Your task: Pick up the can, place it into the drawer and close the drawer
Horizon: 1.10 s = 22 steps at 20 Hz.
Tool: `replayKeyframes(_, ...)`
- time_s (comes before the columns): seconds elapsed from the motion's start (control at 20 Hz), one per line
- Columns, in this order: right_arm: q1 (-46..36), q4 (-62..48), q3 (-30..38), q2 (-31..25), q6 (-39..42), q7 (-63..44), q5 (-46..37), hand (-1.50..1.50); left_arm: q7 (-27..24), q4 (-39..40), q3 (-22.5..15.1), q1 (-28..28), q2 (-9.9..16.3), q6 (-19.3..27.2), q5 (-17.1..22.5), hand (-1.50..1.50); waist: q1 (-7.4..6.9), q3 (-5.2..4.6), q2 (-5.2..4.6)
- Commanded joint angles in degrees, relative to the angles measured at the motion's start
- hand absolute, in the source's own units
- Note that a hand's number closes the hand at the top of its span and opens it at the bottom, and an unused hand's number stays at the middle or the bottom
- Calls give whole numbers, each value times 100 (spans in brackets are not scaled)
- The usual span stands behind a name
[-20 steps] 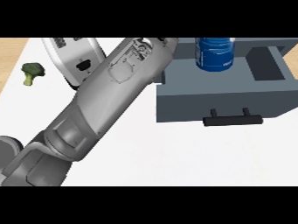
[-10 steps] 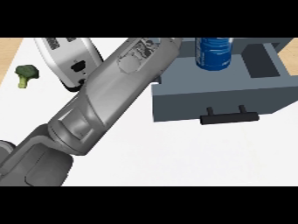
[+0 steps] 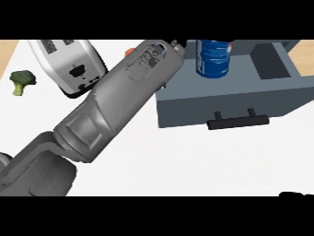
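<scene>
Held above the open drawer (image 3: 302,87), upright blue can (image 3: 212,57), beside the left forearm (image 3: 119,101).

Glossy blue can (image 3: 213,57), matt grey drawer (image 3: 254,99), shiny metal toaster (image 3: 69,64)

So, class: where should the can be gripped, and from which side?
Probably the can's curved side, mid-height, from its left, where the left forearm lies. It is upright, so fingers can wrap its round wall.

Kitchen: toaster (image 3: 71,67), broccoli (image 3: 22,81), drawer (image 3: 241,99)
</scene>
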<state>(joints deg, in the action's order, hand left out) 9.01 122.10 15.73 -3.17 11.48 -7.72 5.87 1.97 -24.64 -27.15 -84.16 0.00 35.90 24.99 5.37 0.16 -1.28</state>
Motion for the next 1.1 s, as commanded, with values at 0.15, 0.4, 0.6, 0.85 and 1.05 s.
replayKeyframes(0.15, -22, 71, -332, 187, -91, -20, -282, -150, -446, 353, -376, 196, 0, -10, 144, 150, 79, -3, -41)
replayKeyframes(0.4, -412, 82, -79, -45, -169, -306, -68, -150, -463, 275, -731, 283, 0, 309, 261, 150, 195, -2, -55)
replayKeyframes(0.6, -392, -38, -144, -77, -59, -169, -120, -150, -189, 407, -768, -4, 0, 511, 407, -150, 256, 3, -63)
replayKeyframes(0.85, -264, 51, 37, -169, 82, -154, 168, -150, -466, 491, -760, 150, 0, 639, 527, -150, 200, 0, -43)
replayKeyframes(1.05, -247, 38, -169, -21, 1, -38, -87, -150, -569, 416, -926, 409, 0, 898, 651, -150, 282, 2, -71)
